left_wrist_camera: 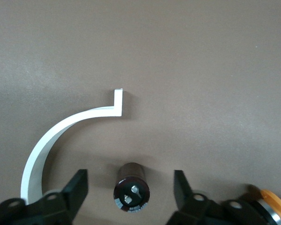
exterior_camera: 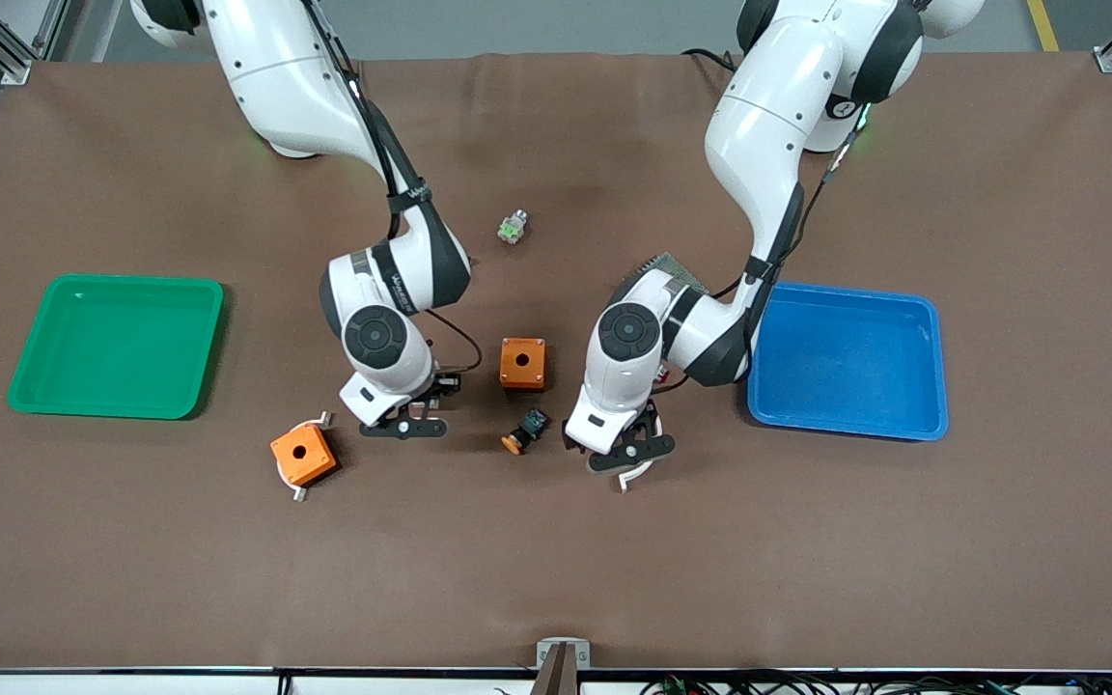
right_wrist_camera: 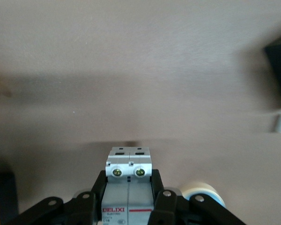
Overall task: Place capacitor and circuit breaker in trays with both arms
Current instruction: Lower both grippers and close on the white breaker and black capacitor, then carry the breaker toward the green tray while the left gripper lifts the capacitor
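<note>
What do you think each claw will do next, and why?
Likely the left gripper closes first: its open fingers stand either side of the capacitor, which lies on the table between them, not yet gripped. The right gripper is already clamped on the circuit breaker, so it could probably lift next, perhaps toward the green tray at its end.

Shiny white plastic arms [exterior_camera: 759, 135], matt brown cloth table [exterior_camera: 807, 541], smooth shiny green tray [exterior_camera: 44, 386] and blue tray [exterior_camera: 937, 386] (both look plastic), matt grey plastic breaker [right_wrist_camera: 129, 180] with metal screws, glossy black capacitor [left_wrist_camera: 131, 191]
</note>
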`<action>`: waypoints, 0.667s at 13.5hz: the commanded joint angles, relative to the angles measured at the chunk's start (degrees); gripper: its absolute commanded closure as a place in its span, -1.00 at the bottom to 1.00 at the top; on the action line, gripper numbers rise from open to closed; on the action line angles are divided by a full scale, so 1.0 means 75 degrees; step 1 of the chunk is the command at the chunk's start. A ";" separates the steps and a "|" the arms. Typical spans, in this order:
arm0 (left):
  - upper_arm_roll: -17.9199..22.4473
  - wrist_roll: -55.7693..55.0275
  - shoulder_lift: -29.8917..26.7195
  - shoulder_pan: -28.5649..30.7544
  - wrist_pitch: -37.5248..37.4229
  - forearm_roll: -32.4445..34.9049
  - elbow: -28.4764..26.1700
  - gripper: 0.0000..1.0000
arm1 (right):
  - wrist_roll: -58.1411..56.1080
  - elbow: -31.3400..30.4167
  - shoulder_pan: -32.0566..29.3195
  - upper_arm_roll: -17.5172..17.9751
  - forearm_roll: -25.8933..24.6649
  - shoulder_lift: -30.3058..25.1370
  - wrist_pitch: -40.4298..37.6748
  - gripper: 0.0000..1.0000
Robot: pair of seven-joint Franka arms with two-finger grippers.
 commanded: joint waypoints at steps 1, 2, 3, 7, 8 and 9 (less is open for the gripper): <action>0.0149 -0.0237 0.0137 -0.0136 0.0045 0.0136 0.0205 -0.43 | -0.0786 0.0164 -0.0739 0.0028 0.0142 -0.0875 -0.1286 1.00; 0.0149 -0.0237 0.0137 -0.0194 0.0045 0.0136 0.0193 -0.38 | -0.1103 0.0269 -0.1020 0.0028 0.0142 -0.1063 -0.1755 0.99; 0.0149 -0.0237 0.0137 -0.0206 0.0045 0.0148 0.0181 -0.33 | -0.1338 0.0293 -0.1267 0.0040 0.0153 -0.1239 -0.2108 0.99; 0.0149 -0.0237 0.0149 -0.0241 0.0045 0.0160 0.0146 -0.14 | -0.2754 0.0271 -0.2088 -0.0310 0.0060 -0.1710 -0.3352 0.99; 0.0149 -0.0237 0.0149 -0.0241 0.0033 0.0160 0.0146 -0.10 | -0.3118 0.0166 -0.2229 -0.0393 0.0013 -0.1710 -0.3365 0.99; 0.0149 -0.0237 0.0149 -0.0241 0.0033 0.0160 0.0146 -0.09 | -0.3226 0.0049 -0.2323 -0.0429 -0.0103 -0.1710 -0.3366 0.99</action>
